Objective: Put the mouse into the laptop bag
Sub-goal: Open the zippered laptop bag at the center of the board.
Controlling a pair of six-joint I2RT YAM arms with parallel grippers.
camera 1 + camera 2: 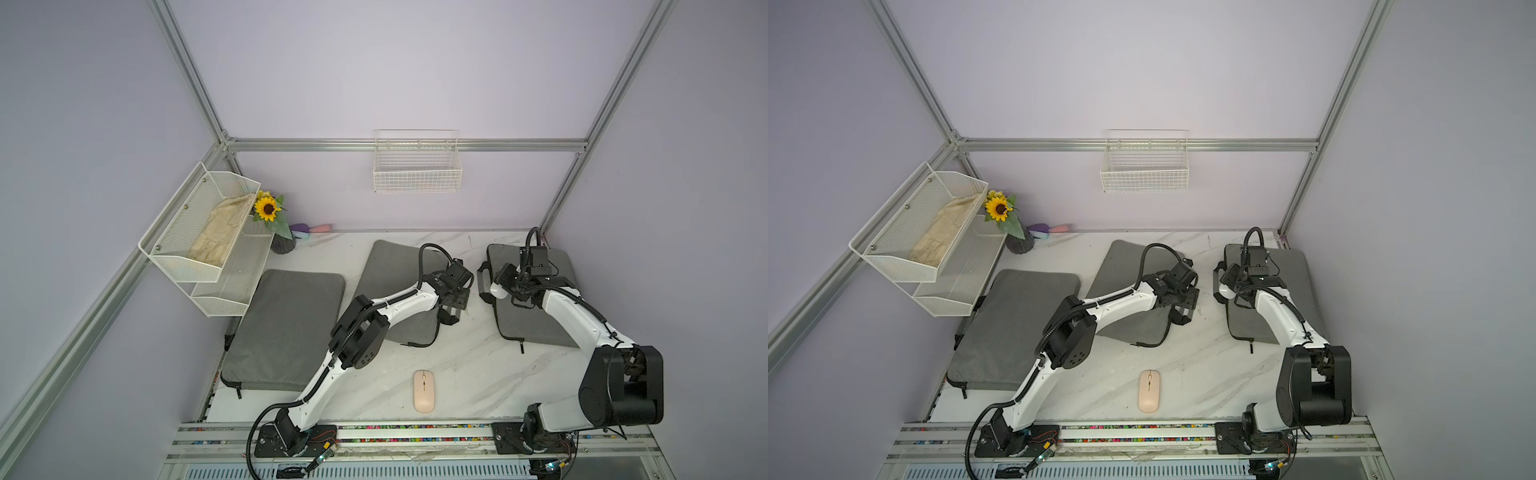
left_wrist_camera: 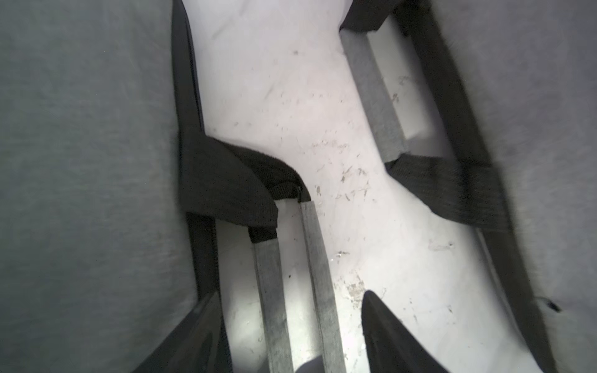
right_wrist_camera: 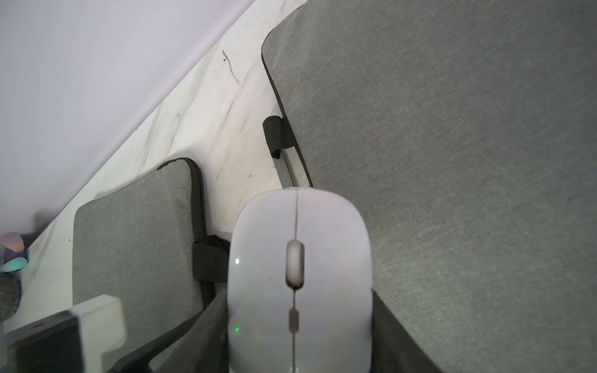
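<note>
**White mouse** (image 1: 498,289): pinched by its sides in the right gripper (image 3: 298,295). It is held nose-first at the handle edge of the right laptop bag (image 1: 519,328), presumably because that edge is where the bag opens (I cannot tell whether the zip is open).

**Left gripper** (image 2: 289,297): jaws spread over the handle straps (image 2: 268,290) of the middle laptop bag (image 1: 395,270), with nothing pinched. It is moving and closing, clear of the insertion.

**Pink mouse** (image 1: 424,390): loose near the front of the table (image 1: 469,357), well apart from both grippers.

White mouse (image 3: 298,258) at handle edge of flat grey laptop bag (image 3: 468,161)
</note>
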